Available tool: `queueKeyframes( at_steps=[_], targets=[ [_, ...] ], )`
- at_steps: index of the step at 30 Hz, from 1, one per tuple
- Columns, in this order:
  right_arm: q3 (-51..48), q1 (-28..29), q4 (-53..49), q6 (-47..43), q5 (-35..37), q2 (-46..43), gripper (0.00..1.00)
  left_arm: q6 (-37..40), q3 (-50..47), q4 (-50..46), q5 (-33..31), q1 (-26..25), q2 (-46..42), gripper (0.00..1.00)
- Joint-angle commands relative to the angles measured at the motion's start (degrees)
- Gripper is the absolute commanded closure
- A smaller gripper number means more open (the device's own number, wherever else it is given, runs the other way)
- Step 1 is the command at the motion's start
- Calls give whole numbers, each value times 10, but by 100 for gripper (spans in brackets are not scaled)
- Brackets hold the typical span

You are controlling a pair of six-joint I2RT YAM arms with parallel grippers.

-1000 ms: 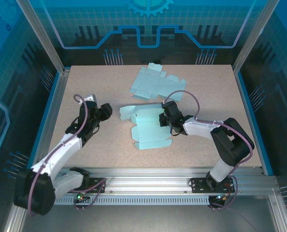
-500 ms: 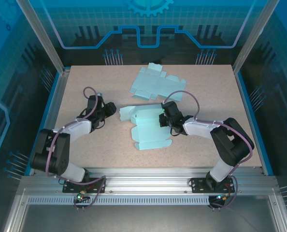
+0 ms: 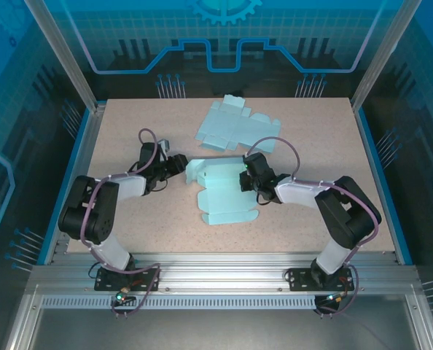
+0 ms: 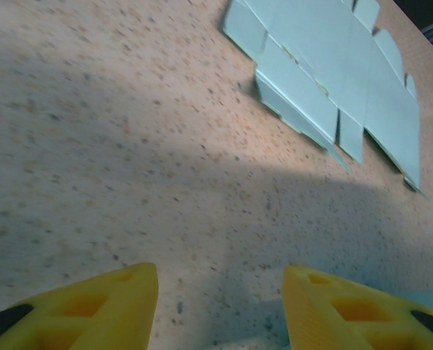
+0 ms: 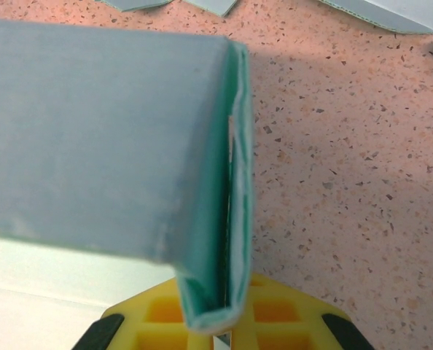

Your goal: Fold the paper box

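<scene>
The right gripper is clamped tight on the paper box, biting its raised edge on the 3 o'clock side. In the right wrist view the doubled pale-green card runs down into the narrow slot between the yellow fingers, and the folded panel stands up from the table and reaches away toward 12 o'clock. The left gripper lies low over the table at the box's 9 o'clock, pointing toward 3 o'clock, with its tip just beside the box's near corner flap; whether it touches the flap I cannot tell. Its jaws stand moderately apart and hold nothing: in the left wrist view the two yellow fingers frame bare speckled tabletop. The paper box sits near the middle of the table, partly folded, with one panel lifted and the rest lying flat toward 6 o'clock. A second, unfolded box blank lies flat at the box's 12 o'clock, well apart from both grippers; the left wrist camera sees it toward 1 o'clock.
</scene>
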Motion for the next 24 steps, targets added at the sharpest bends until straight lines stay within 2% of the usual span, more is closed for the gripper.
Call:
queueKeyframes(
  at_steps=[1,8,24],
  targets=[
    [11,12,-6,5,-4,13,90,-7,4,39,38,-14,7,50],
    [16,12,-14,9,3,20,90,-27,-19,65,53,-30,-2,50],
    [38,12,-32,19,11,34,91,-55,-103,55,25,-51,-57,51]
  ],
)
